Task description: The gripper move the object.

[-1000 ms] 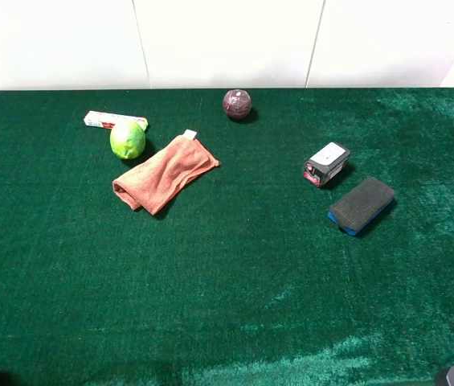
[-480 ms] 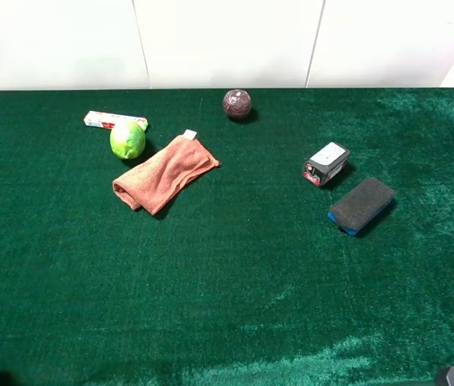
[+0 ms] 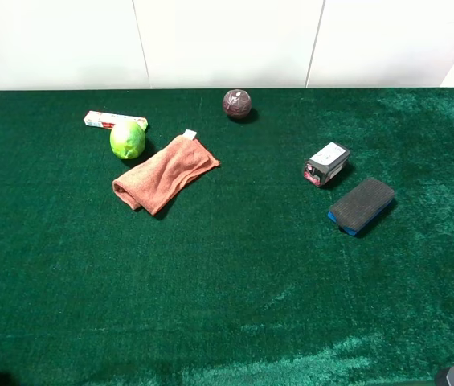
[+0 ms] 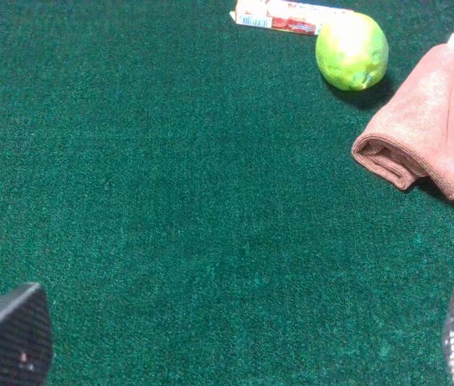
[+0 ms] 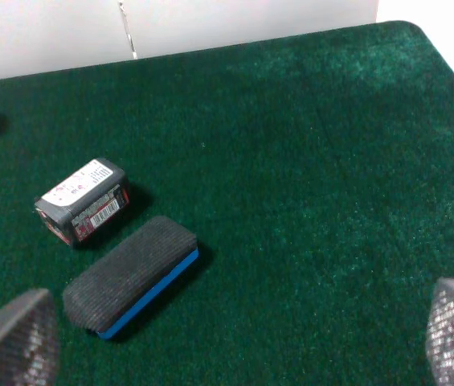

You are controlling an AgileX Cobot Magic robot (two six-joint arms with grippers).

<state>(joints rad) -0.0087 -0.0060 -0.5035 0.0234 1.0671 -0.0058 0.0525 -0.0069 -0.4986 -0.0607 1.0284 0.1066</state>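
Black mesh-textured fingers [image 4: 10, 338] of the left gripper [image 4: 235, 342] stand wide apart, holding nothing; right gripper [image 5: 235, 338] likewise spread and empty. Salmon-orange towel [image 3: 164, 173] lies folded on the green desk [image 3: 235, 273], upper left of the high view, just beside the lime [image 3: 128, 139]. Task looks unstarted: approach, grasp and move remain.

Green felt table [image 3: 235, 281]. Green round fruit [image 3: 128, 140] touching a flat red-and-white packet [image 3: 106, 120] behind it. Dark maroon ball [image 3: 237, 104] near the far edge. Small black labelled box [image 3: 326, 163] just beside a black-and-blue sponge block [image 3: 361, 205].
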